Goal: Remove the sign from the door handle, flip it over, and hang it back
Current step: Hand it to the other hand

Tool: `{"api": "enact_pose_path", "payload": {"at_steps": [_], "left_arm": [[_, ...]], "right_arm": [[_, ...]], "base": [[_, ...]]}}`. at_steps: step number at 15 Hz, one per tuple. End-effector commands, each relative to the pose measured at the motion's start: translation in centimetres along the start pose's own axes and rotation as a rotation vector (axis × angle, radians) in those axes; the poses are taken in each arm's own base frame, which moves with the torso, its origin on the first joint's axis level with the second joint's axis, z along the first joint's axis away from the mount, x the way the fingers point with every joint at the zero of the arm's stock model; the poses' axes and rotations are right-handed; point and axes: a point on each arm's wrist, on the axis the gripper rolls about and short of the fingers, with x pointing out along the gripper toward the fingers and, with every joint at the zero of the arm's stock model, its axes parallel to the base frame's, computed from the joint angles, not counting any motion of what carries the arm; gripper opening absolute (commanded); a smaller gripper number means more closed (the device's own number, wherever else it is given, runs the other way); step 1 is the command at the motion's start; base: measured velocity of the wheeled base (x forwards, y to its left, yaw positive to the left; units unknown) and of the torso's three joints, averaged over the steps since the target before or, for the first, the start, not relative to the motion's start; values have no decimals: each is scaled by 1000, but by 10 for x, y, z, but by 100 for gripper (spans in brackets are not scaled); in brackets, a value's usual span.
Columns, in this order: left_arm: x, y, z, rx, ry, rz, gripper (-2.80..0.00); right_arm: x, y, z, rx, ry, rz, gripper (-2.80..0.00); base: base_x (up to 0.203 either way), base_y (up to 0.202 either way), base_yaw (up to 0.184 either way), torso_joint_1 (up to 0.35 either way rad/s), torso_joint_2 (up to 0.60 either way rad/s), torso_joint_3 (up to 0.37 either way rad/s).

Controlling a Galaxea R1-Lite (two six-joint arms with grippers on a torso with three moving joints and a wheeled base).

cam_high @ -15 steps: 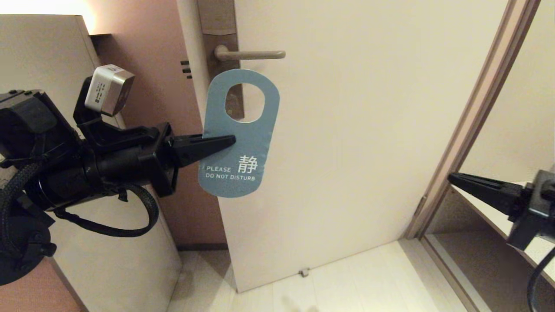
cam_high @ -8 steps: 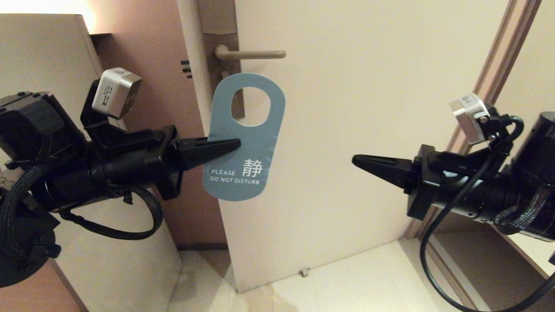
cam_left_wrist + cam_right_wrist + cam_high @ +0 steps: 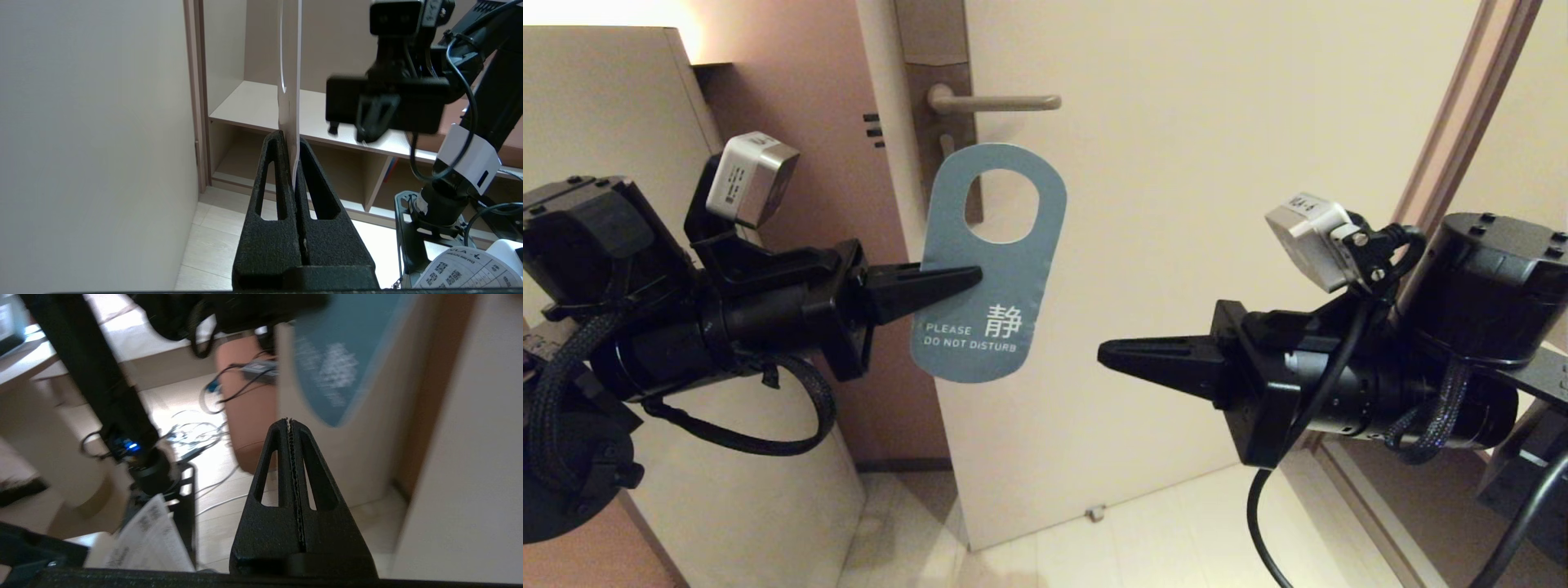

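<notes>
The left gripper reaches in level from the left of the head view, its black fingers pressed together on the left edge of the sign. The sign is a flat blue-grey card with a large oval hole, held upright in open air with the words "PLEASE DO NOT DISTURB" facing the camera. It is below the door handle, whose lever sits just above the card's rounded top, apart from it. In the left wrist view the card shows edge-on, thin and pale, rising straight out from between the fingers.

The right gripper comes in level from the right, fingers closed on nothing and tapering to a point aimed at the sign's lower right edge. A clear gap of bare door lies between that tip and the card. In the right wrist view, which is blurred, the sign's rounded lower end appears just beyond the closed tips, seemingly not touching.

A pale cabinet stands behind the left arm, and the door frame runs behind the right arm.
</notes>
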Motion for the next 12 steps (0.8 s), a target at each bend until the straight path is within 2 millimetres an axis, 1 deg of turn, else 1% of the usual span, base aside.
{"api": "enact_pose_path", "payload": {"at_steps": [1, 5, 8, 12], "left_arm": [[2, -2, -1, 2, 0, -15, -280], [9, -5, -3, -3, 3, -40, -280], [10, -6, -2, -1, 1, -45, -280], [10, -9, -1, -4, -2, -52, -280]], "right_arm": [[10, 2, -7, 9, 16, 35, -280], [33, -11, -23, -23, -19, 63, -280], [37, -16, -31, -15, -9, 62, -280], [38, -18, -34, -8, -2, 60, -280]], "base": [[0, 0, 0, 0, 0, 0], [0, 0, 0, 0, 0, 0], [0, 0, 0, 0, 0, 0], [0, 0, 0, 0, 0, 0]]}}
